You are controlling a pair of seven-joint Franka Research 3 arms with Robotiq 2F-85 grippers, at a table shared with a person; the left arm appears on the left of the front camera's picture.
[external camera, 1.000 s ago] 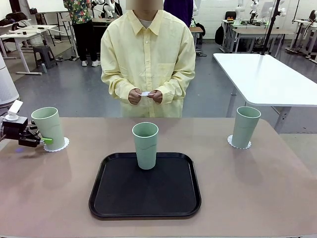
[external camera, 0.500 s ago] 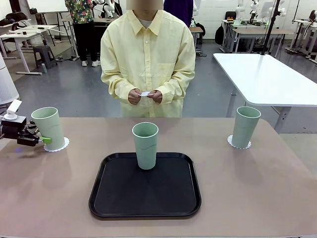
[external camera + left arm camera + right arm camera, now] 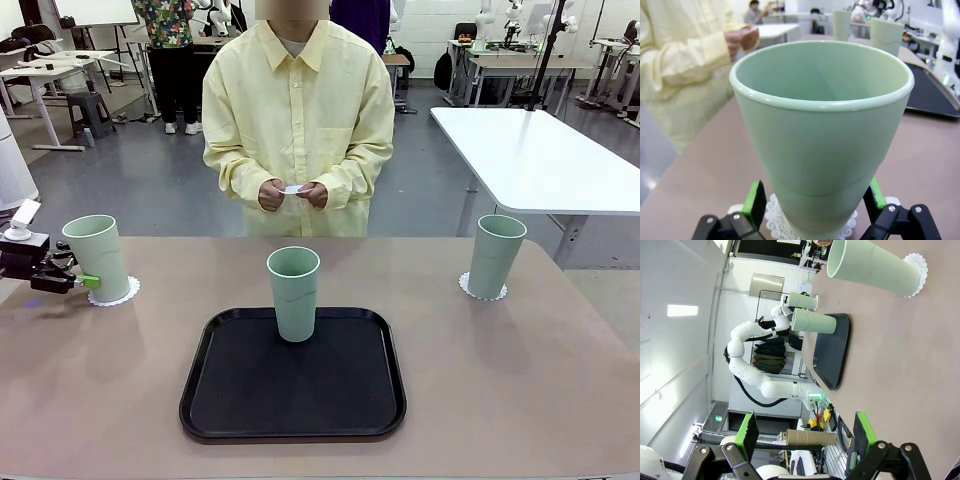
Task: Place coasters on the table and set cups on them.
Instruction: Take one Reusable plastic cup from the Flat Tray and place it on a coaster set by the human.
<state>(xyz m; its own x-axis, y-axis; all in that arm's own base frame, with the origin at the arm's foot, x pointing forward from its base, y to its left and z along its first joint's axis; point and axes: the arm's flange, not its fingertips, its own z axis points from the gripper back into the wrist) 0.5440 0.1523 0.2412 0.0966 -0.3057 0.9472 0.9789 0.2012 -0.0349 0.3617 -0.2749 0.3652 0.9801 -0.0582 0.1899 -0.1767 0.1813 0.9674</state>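
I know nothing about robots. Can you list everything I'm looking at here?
cups: three, mint green; one left, one middle, one right
coasters: two, white, lacy; one under the left cup, one under the right cup
tray: one, black; centre, under the middle cup
table: one, beige-pink; beneath everything
white table: one; behind, at right
person's hands: two; far side, holding something small and white
left fingers: two, green-padded; open, flanking the left cup
right fingers: two, green-padded; open, nothing between
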